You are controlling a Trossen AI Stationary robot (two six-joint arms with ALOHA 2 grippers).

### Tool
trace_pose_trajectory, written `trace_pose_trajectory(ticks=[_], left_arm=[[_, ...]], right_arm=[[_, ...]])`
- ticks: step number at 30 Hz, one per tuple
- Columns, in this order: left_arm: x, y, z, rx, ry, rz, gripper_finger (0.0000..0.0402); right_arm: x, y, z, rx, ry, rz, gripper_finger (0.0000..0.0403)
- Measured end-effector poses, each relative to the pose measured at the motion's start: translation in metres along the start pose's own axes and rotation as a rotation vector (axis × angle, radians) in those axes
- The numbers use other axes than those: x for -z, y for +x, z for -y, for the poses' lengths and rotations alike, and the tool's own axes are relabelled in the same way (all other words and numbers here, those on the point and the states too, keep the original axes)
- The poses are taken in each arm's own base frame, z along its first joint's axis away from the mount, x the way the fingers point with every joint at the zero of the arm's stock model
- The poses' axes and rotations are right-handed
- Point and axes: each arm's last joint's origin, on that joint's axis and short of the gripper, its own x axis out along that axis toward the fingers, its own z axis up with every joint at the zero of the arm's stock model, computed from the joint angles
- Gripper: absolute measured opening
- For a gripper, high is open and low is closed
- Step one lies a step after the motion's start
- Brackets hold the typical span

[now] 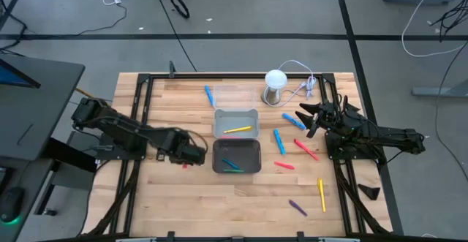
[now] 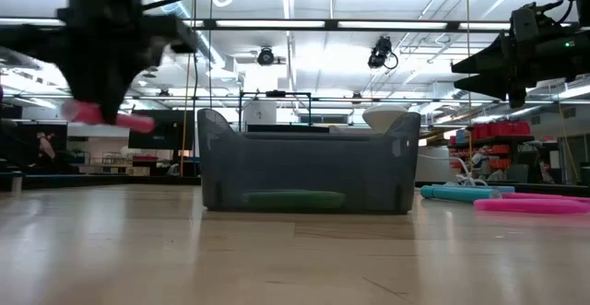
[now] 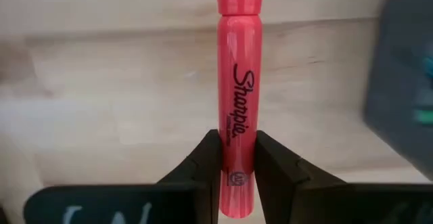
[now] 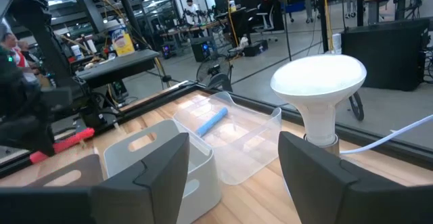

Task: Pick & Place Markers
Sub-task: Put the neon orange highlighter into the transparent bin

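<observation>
Overhead: wooden slatted table (image 1: 183,198); left gripper (image 1: 196,155) beside dark grey tray (image 1: 237,156), right gripper (image 1: 311,119) parked among scattered markers (image 1: 292,143) near the light grey tray (image 1: 236,123).
Table level: smooth pink marker (image 2: 109,115) held off the boards, left of the dark tray's rounded wall.
Left wrist: black fingers (image 3: 203,158) clamped on the glossy cylindrical barrel, script lettered.
Right wrist: fingers (image 4: 152,166) spread wide, holding nothing; white dome (image 4: 318,82) ahead.

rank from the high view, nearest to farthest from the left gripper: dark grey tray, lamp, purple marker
1. Dark grey tray, just beside the left gripper, toward centre.
2. Purple marker, near the table's front edge, right side.
3. Lamp, near the back edge.
</observation>
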Motion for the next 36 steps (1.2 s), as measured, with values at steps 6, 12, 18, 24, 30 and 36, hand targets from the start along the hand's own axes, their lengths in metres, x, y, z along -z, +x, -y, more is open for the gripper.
trace_pose_trajectory(ticks=[6, 12, 18, 24, 30, 36], left_arm=[[-0.017, -0.025, 0.020, 0.093, 0.290, 0.030, 0.0068], [-0.023, -0.041, 0.030, 0.153, 0.712, 0.040, 0.0068], [-0.020, -0.042, 0.027, 0.164, 1.115, -0.028, 0.0068], [-0.017, -0.041, 0.019, 0.118, 1.366, -0.081, 0.0068], [-0.011, -0.041, 0.016, 0.094, 1.496, -0.081, 0.0068], [-0.007, -0.042, 0.015, 0.087, 1.535, -0.088, 0.0068]], right_arm=[[0.000, 0.000, 0.000, 0.000, 0.000, 0.000, 0.0231], [0.000, 0.000, 0.000, 0.000, 0.000, 0.000, 0.0231], [0.000, 0.000, 0.000, 0.000, 0.000, 0.000, 0.0231], [0.000, 0.000, 0.000, 0.000, 0.000, 0.000, 0.0231], [0.000, 0.000, 0.000, 0.000, 0.000, 0.000, 0.0231], [0.000, 0.000, 0.000, 0.000, 0.000, 0.000, 0.0231]])
